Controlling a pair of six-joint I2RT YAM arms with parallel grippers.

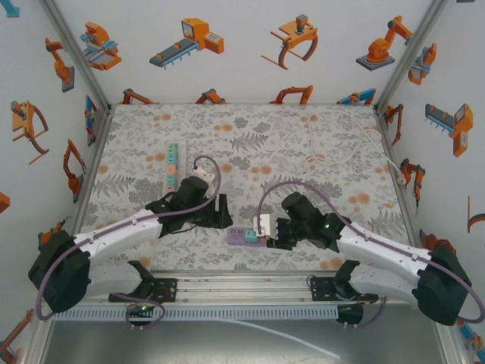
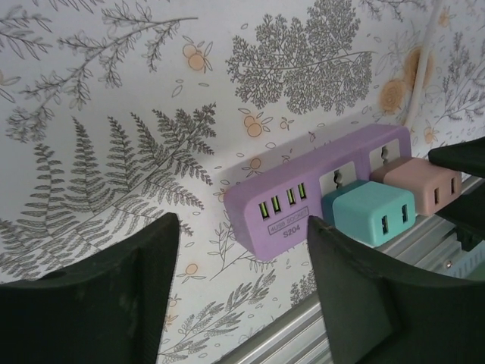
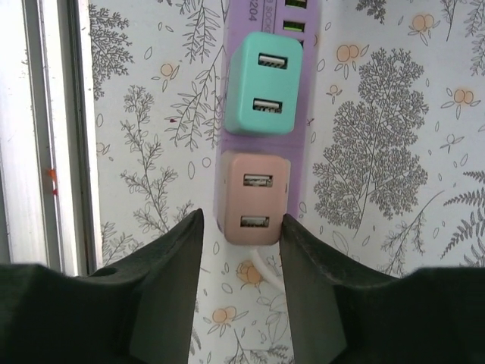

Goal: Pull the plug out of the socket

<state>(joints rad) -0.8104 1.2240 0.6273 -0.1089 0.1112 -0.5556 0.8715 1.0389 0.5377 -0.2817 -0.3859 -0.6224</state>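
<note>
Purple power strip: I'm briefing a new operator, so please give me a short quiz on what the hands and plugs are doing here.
1. True or false: the pink plug is already out of the purple power strip.
2. The right hand has its fingers on either side of which plug? A the teal plug, B the pink plug, C neither.
3. Fill in: the left hand has its fingers standing ___.
Key: 1 false; 2 B; 3 open.

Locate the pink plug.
Right wrist view: the pink plug sits in the purple power strip, beside the teal plug, between the jaws of the right gripper.
</note>
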